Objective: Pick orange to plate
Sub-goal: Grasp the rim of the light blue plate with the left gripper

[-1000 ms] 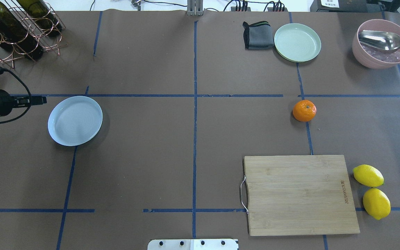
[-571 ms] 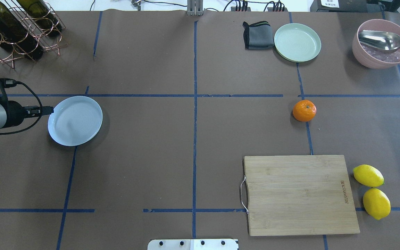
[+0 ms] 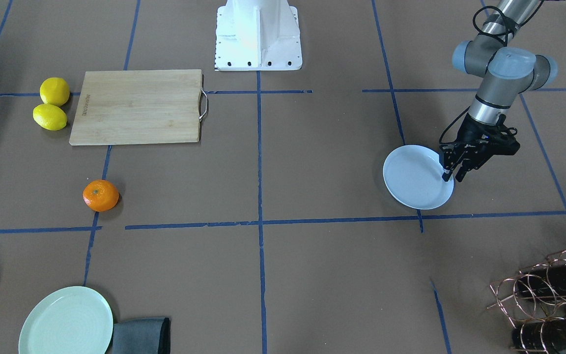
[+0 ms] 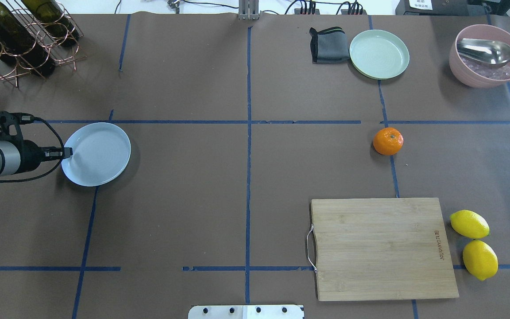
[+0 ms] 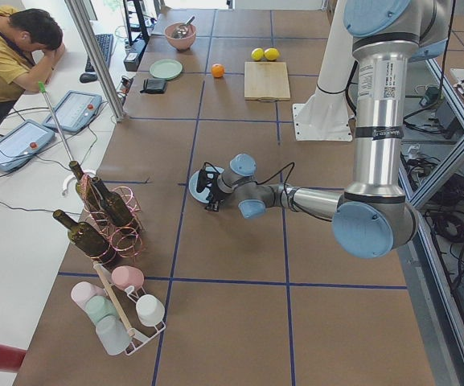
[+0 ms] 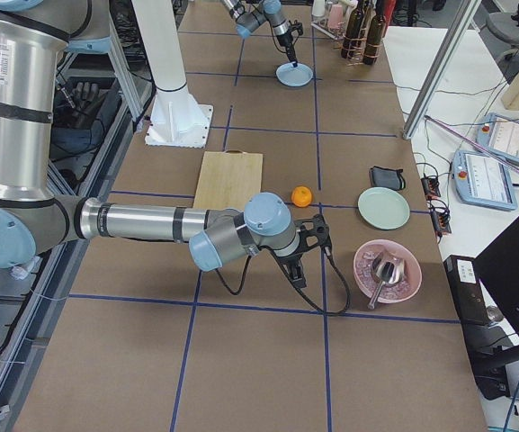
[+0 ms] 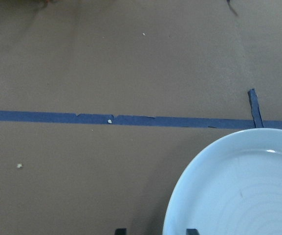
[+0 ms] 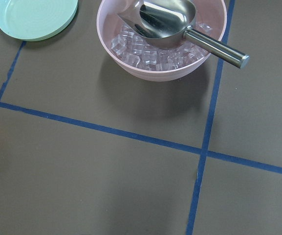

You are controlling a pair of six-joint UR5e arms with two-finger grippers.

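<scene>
The orange (image 4: 388, 141) (image 3: 100, 195) lies alone on the brown table, right of centre in the overhead view. The pale blue plate (image 4: 98, 153) (image 3: 413, 179) sits empty far to the left. My left gripper (image 4: 67, 153) (image 3: 452, 173) is low at the plate's near-left rim and open. The left wrist view shows one dark fingertip (image 7: 120, 230) outside the plate (image 7: 243, 191) and the other over its inside, with the rim between them. My right gripper (image 6: 313, 238) shows only in the exterior right view, near the orange (image 6: 302, 195); it is open.
A wooden cutting board (image 4: 383, 248) with two lemons (image 4: 469, 223) beside it lies at the near right. A pale green plate (image 4: 379, 54), a grey cloth (image 4: 328, 44) and a pink bowl (image 4: 487, 55) holding ice and a scoop stand at the far right. A wine rack (image 4: 20, 35) fills the far left corner.
My left arm has swung in from the table's left edge toward the blue plate, and its gripper now straddles the plate's rim. The orange and plate have not moved.
</scene>
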